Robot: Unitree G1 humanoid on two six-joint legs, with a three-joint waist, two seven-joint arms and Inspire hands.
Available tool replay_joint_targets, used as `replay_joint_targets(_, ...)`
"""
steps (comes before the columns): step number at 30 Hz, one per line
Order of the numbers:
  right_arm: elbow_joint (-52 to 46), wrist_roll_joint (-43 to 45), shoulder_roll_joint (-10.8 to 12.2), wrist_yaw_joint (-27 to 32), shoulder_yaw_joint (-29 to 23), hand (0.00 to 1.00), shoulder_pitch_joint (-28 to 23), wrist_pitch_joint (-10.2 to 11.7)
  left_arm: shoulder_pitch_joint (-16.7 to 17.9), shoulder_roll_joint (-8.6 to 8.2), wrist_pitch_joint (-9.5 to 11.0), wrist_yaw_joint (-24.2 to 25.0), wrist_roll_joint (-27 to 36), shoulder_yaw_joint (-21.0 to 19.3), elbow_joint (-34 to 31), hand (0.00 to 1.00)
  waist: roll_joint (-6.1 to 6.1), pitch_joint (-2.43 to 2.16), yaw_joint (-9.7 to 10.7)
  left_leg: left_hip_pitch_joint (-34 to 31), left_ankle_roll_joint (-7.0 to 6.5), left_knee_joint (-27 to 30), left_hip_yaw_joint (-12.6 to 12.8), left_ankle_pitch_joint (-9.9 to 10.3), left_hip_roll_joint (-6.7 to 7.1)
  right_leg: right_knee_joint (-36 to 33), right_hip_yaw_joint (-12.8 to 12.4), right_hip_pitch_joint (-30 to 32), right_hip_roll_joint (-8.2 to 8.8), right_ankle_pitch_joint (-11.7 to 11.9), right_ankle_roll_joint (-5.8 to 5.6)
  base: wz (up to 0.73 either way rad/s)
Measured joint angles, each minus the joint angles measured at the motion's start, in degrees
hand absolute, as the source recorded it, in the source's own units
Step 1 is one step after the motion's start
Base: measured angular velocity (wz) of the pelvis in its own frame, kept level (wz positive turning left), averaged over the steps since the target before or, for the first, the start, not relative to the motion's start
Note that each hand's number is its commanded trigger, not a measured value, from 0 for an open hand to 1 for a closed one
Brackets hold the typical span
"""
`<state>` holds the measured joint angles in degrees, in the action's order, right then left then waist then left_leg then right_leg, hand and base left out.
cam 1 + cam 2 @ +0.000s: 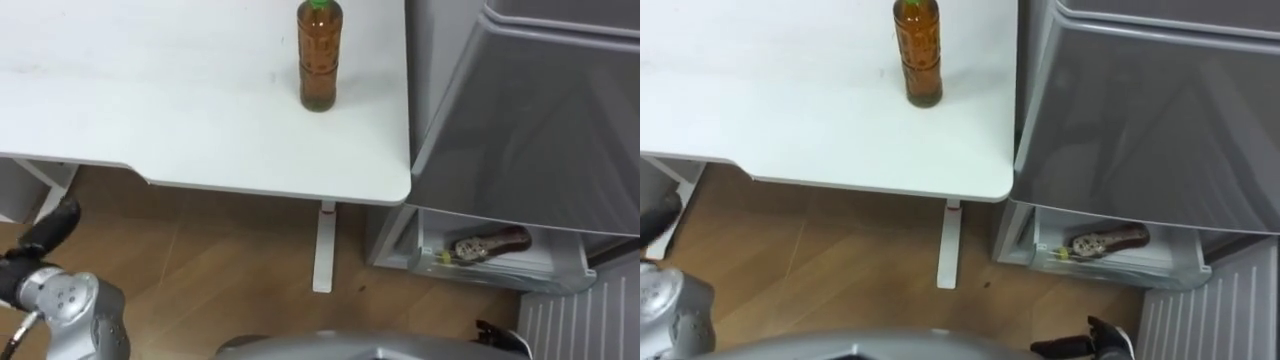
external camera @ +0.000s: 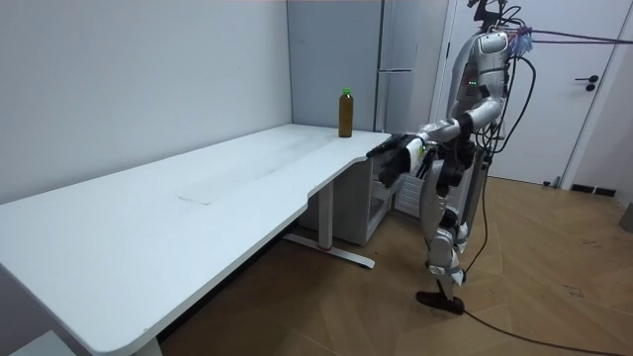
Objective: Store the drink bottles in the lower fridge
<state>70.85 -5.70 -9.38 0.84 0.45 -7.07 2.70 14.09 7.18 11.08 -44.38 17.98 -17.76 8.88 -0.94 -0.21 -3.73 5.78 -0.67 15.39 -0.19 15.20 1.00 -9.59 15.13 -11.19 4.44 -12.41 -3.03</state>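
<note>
Robot is standing at the right end of the table (image 1: 150,110), next to the fridge (image 1: 540,120), with its head looking down over both.

Tea bottle (image 1: 320,58): standing upright on the table near the far right corner, close to the right edge, with nothing touching it. Green cap (image 1: 318,5) is on and amber liquid is reaching almost to the neck. I am judging it full, so fairly heavy for its size. The plastic wall is probably stiff while sealed, but smooth and likely slick under hard fingers. It is tall and narrow, so a nudge high up is liable to tip it. Best hold: round the ribbed middle, below the shoulder, thumb opposite the fingers.

A second bottle (image 1: 490,245) is lying on its side in the fridge's open bottom drawer (image 1: 560,272). I am reckoning the task about half done.

Left hand (image 1: 52,230): reaching forward off the table's near edge, over the floor (image 1: 230,260), well apart from the tea bottle. Fingers are loosely straight and carrying nothing.

Right hand (image 2: 442,178): appears to be hanging low by the hip in the room view. It is open and empty.
</note>
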Motion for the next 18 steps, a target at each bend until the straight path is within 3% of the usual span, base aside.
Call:
replay_joint_targets(5, 0.1, 1.3, 0.7, -0.4, 0.0, 0.00, 0.0, 1.5, -0.2, 0.35, 0.8, 1.4, -9.2, 1.1, -8.4, 0.00, -0.21, 0.04, 0.4, -0.1, -0.03, 0.1, -0.1, -0.1, 0.08, 0.1, 0.7, -0.2, 0.08, 0.0, 0.00, 0.06)
replay_joint_targets(12, 0.2, 1.4, 0.7, -1.1, 0.0, 0.00, 0.1, 2.2, -1.1, 0.42, 1.1, 6.7, -11.5, 4.7, -21.5, 0.00, -0.44, 0.42, 1.8, -0.2, -0.03, 0.2, -0.4, -0.1, 0.31, 0.9, 0.8, -0.7, 0.10, 0.0, -0.04, 0.01)
replay_joint_targets(18, 0.3, 1.3, 0.7, -2.0, 0.4, 0.00, 0.3, 3.7, -4.4, 0.49, 1.5, 16.1, -11.3, 8.4, -22.8, 0.00, -0.66, 0.89, 2.2, -0.4, -0.04, 0.2, -0.4, -0.1, 0.31, 0.9, 0.6, -0.6, 0.10, 0.0, -0.04, 0.00)
